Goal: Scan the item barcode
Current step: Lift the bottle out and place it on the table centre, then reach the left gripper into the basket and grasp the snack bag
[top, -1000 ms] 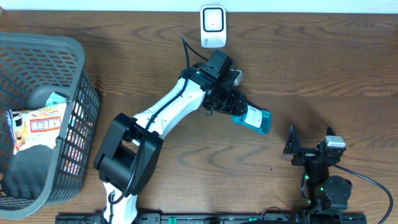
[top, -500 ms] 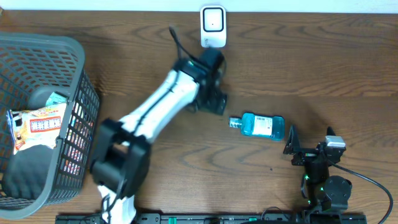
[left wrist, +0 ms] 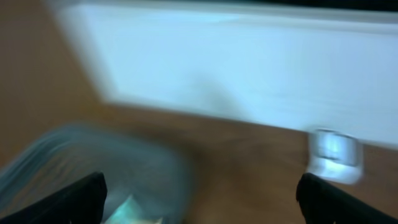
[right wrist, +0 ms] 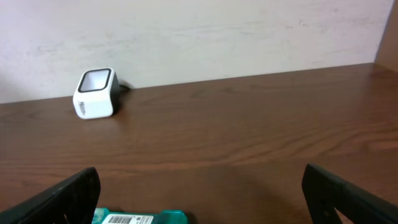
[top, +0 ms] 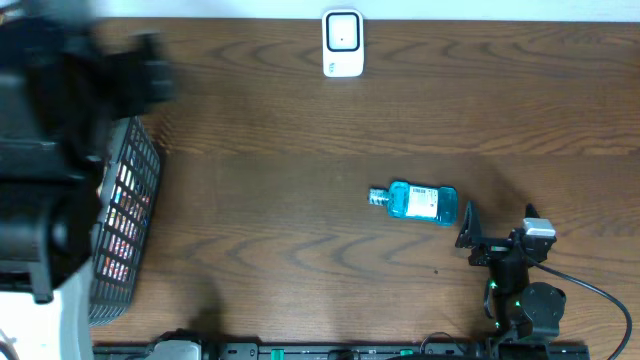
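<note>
Firstly, right gripper (top: 498, 238): we find it at the near edge of the table (top: 300, 150), low over the wood. Its jaws are released and spread wide, with nothing between them.
Right fingers (right wrist: 62, 198): in the right wrist view we see the two dark tips at the lower corners, well apart.
Bottle (top: 420, 202): the task item, teal-blue, lies on its side on the table just beyond the right gripper and apart from it. Its cap points to the left side, and no arm touches it.
Bottle label (right wrist: 127, 218): a white printed strip shows on the bottle at the bottom edge of the right wrist view; we cannot read it.
Left arm (top: 50, 150): a blurred dark mass over the left of the table, covering much of the basket.
Left gripper (left wrist: 199, 198): the left wrist view is blurred, but we see two dark tips far apart with nothing between them, so the jaws are released.
Basket (top: 125, 215): grey mesh on the left side, partly hidden; we cannot tell its contents.
Scanner (top: 342, 43): white, standing at the far edge near the centre, well apart from the bottle.
Wall (right wrist: 217, 31): pale, behind the far edge.
</note>
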Robot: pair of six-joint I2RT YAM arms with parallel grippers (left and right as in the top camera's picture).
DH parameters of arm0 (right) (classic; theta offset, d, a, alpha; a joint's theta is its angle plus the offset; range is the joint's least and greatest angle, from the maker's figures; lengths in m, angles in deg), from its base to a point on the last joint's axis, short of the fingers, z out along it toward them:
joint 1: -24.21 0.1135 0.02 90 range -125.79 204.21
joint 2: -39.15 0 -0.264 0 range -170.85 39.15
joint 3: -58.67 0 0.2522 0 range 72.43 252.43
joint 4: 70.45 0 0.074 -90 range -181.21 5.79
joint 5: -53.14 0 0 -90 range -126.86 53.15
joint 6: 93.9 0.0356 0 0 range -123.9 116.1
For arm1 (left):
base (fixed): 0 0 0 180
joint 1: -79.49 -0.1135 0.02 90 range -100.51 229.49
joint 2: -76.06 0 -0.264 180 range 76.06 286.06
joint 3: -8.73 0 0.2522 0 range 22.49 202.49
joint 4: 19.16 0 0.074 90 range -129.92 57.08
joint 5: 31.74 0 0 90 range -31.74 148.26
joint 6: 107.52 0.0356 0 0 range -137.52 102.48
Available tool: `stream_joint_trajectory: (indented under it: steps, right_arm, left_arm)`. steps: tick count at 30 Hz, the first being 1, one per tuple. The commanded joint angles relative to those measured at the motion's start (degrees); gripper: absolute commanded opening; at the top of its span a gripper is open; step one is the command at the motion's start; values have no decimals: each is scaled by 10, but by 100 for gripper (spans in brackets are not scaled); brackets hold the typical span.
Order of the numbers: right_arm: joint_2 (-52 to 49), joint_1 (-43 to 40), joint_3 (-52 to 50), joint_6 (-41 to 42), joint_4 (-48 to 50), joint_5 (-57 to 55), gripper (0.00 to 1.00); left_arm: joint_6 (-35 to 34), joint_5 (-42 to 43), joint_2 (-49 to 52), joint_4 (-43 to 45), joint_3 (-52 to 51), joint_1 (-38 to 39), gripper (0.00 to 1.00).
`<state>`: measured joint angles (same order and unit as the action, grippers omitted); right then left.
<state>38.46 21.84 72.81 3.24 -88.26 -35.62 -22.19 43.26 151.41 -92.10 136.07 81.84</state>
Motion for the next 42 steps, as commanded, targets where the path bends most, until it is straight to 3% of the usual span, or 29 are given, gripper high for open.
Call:
stream_joint_trajectory:
  steps: [1, 5, 8, 11, 16, 21, 31, 38, 42]
  right_arm:
    - [3, 4, -1, -4, -3, -5, 99]
    - [3, 4, -1, -4, -3, -5, 99]
    - [3, 4, -1, -4, -3, -5, 99]
    - [3, 4, -1, -4, -3, -5, 99]
    - [3, 4, -1, -4, -3, -5, 99]
    - [3, 4, -1, -4, -3, -5, 99]
    - [3, 4, -1, -4, -3, -5, 99]
    - [3, 4, -1, -4, -3, -5, 99]
    - [3, 4, -1, -4, -2, -5, 99]
  left_arm:
    - [-220, -66, 47, -77, -30, -139, 98]
    - [-432, -64, 94, -215, -53, -259, 98]
    - [-506, -28, 137, -256, -78, -308, 98]
    - [-506, 20, 184, -255, -99, -332, 98]
    - [-513, 28, 257, -243, -117, -337, 98]
    - [-576, 17, 301, -221, -151, -337, 98]
    - [-565, 8, 304, 2, -320, -337, 97]
    - [-565, 8, 305, 96, -410, -339, 98]
    - [-554, 3, 303, 99, -421, -340, 32]
